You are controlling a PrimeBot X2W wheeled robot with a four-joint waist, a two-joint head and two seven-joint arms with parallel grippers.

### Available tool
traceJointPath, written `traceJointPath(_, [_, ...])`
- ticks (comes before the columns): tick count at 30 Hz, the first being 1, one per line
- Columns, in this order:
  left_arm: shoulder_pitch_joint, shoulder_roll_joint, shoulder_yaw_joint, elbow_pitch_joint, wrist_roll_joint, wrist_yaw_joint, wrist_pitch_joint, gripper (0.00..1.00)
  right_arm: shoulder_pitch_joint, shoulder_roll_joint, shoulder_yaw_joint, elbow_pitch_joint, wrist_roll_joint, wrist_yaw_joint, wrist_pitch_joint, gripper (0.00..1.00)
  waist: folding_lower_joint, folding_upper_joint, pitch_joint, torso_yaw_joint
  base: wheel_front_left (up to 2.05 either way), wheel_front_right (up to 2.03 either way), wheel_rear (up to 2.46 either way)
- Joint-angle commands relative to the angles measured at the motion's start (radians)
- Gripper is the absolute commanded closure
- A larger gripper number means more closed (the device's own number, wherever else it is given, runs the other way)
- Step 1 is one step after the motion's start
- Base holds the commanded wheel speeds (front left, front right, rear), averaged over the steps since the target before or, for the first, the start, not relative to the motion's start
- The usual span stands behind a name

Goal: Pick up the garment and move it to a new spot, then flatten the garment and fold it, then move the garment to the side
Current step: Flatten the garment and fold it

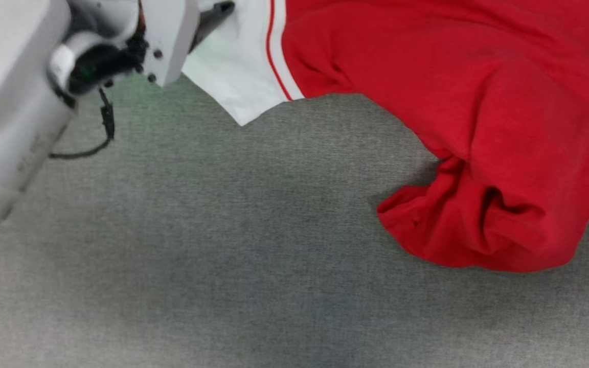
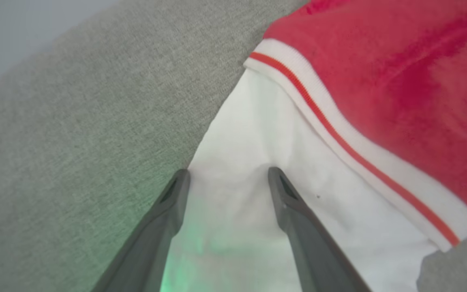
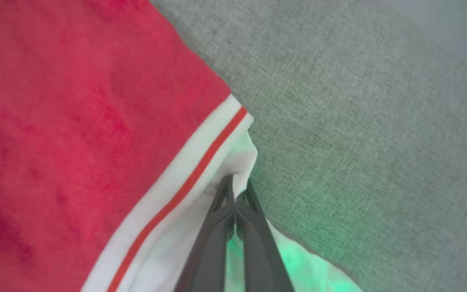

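The grey woven surface (image 1: 212, 266) is carrying the red jersey (image 1: 478, 92), whose red body is lying crumpled, with a bunched fold (image 1: 478, 225) sagging toward me from it. Out from the red body on my left, the white sleeve (image 2: 258, 134) is lying flat beyond its striped trim (image 2: 339, 138). My left gripper (image 2: 225, 174) is standing over this sleeve with fingers spread. One fingertip (image 2: 282, 186) is resting on the white cloth, and the other is sitting at the sleeve's outer edge, on the side away from the red body. My right gripper (image 3: 237, 184) is pinching the edge of the other white sleeve (image 3: 176, 243), fingers pressed together just outside the trim bordering the red body there. By my judgement, the sleeve-to-sleeve line is running from one gripper to the other. The coming move is therefore turning on my left fingers closing on the cloth lying between them.
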Motion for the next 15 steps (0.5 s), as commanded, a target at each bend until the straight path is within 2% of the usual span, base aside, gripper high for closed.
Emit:
traceJointPath(1, [-0.025, 0.001, -0.026, 0.031, -0.059, 0.003, 0.041, 0.00, 0.066, 0.015, 0.073, 0.052, -0.003, -0.009, 0.009, 1.00, 0.0000, 0.0000, 0.016, -0.019, 0.00, 0.00, 0.00])
traceJointPath(6, [-0.043, 0.006, -0.105, 0.067, -0.155, 0.003, 0.088, 0.00, 0.036, 0.017, 0.113, 0.056, 0.015, -0.010, -0.006, 1.00, 0.0000, 0.0000, 0.029, -0.025, 0.00, 0.00, 0.00])
traceJointPath(7, [-0.041, 0.001, -0.113, 0.068, -0.182, 0.002, 0.093, 0.04, 0.031, 0.018, 0.120, 0.057, 0.019, -0.010, -0.012, 1.00, 0.0000, 0.0000, 0.031, -0.025, 0.00, 0.00, 0.00])
traceJointPath(9, [-0.038, -0.002, -0.133, 0.067, -0.222, 0.002, 0.108, 0.64, 0.020, 0.020, 0.133, 0.055, 0.028, -0.010, -0.020, 1.00, 0.0000, 0.0000, 0.033, -0.026, 0.00, 0.00, 0.00])
traceJointPath(10, [-0.037, -0.001, -0.150, 0.060, -0.237, 0.002, 0.115, 1.00, 0.014, 0.022, 0.139, 0.054, 0.035, -0.010, -0.026, 1.00, 0.0000, 0.0000, 0.033, -0.027, 0.00, 0.00, 0.00])
traceJointPath(15, [-0.050, 0.015, -0.189, 0.048, -0.266, 0.000, 0.080, 1.00, -0.008, 0.028, 0.145, 0.049, 0.058, -0.010, -0.069, 1.00, 0.0000, 0.0000, 0.028, -0.029, 0.00, 0.00, 0.00])
